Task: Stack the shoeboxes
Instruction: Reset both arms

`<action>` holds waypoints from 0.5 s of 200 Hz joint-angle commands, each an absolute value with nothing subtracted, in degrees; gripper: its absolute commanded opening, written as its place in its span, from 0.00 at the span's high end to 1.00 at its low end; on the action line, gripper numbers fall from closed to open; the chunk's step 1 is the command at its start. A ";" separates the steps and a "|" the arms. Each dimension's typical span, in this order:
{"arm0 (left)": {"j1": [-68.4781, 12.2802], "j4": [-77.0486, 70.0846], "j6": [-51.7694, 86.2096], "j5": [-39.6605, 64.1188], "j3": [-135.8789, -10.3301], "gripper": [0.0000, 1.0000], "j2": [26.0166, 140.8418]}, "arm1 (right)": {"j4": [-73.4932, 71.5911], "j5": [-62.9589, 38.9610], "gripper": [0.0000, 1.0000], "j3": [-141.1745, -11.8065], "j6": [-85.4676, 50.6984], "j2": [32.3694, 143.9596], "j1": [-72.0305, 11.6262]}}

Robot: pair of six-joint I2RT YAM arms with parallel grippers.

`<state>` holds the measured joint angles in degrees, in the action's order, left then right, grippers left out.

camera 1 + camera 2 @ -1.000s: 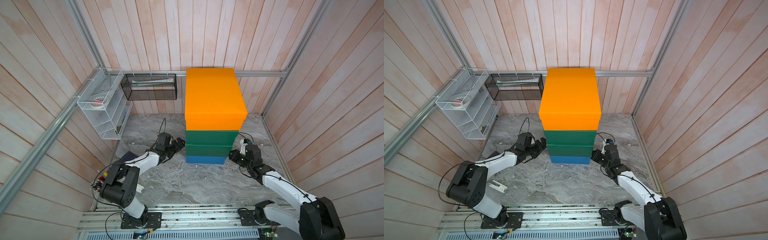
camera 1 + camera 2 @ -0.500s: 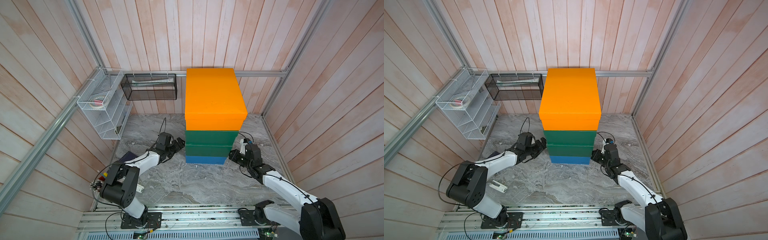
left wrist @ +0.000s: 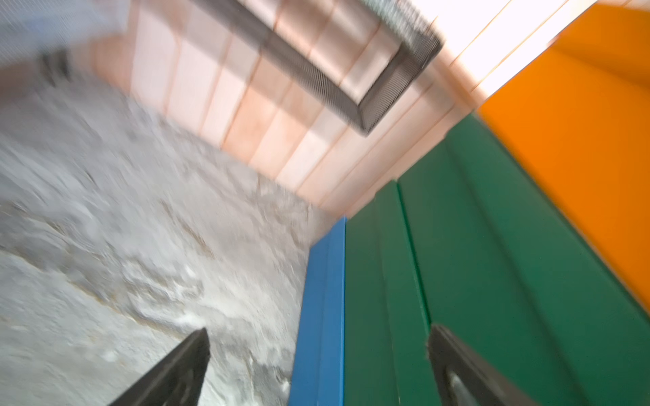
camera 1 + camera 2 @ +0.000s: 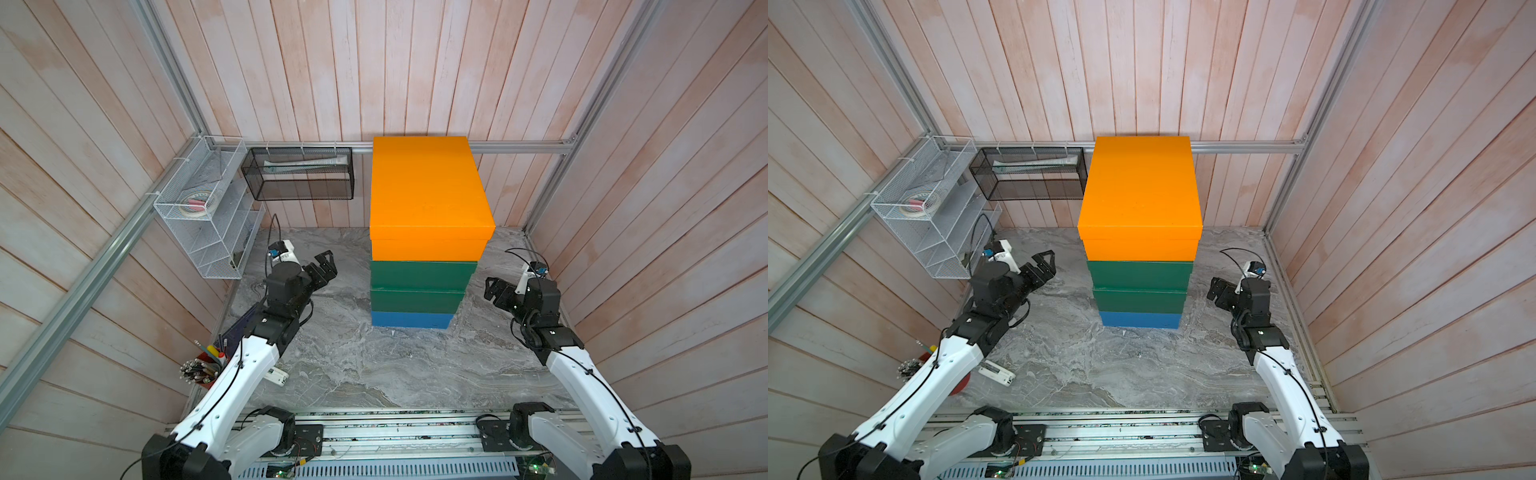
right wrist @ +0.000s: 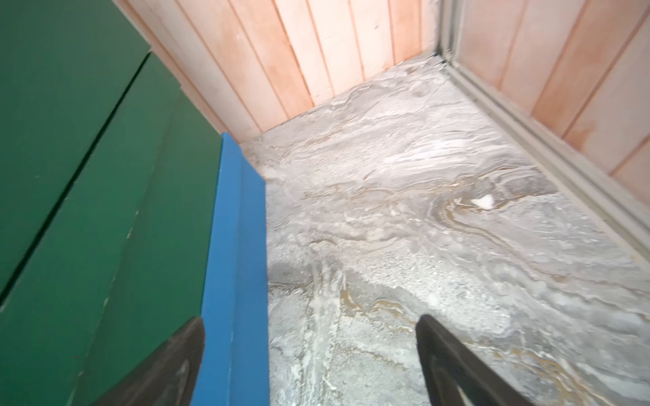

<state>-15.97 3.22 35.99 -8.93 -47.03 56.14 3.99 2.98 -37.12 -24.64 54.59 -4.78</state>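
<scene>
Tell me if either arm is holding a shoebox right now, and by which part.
Nothing is held. The left gripper and the right gripper both stand open and empty, one on each side of the stack of shoeboxes and apart from it.

Setting: robotics lab test cell. Pale plank walls on aluminium framing enclose a marble-print tabletop. Two white robot arms mount on a near rail. Wire baskets hang far left, and a pencil cup sits near left.

Four shoeboxes are stacked on the tabletop toward twelve o'clock. The left end effector is placed at the stack's nine o'clock, the right end effector at three o'clock, both apart from it.
</scene>
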 commanded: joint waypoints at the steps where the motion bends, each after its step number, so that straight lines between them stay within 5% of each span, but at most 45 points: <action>1: -15.91 -2.36 26.66 -18.06 -40.58 0.00 52.03 | -0.09 9.15 0.02 -35.32 -19.77 53.19 -4.57; 47: -15.87 -12.70 21.35 -31.18 -31.03 0.00 49.90 | -29.46 9.80 0.02 -18.23 -14.76 48.48 -4.96; 100: -15.15 -20.02 13.75 -35.25 -24.62 0.00 57.33 | -35.46 12.53 0.02 -10.43 -6.58 49.74 -4.90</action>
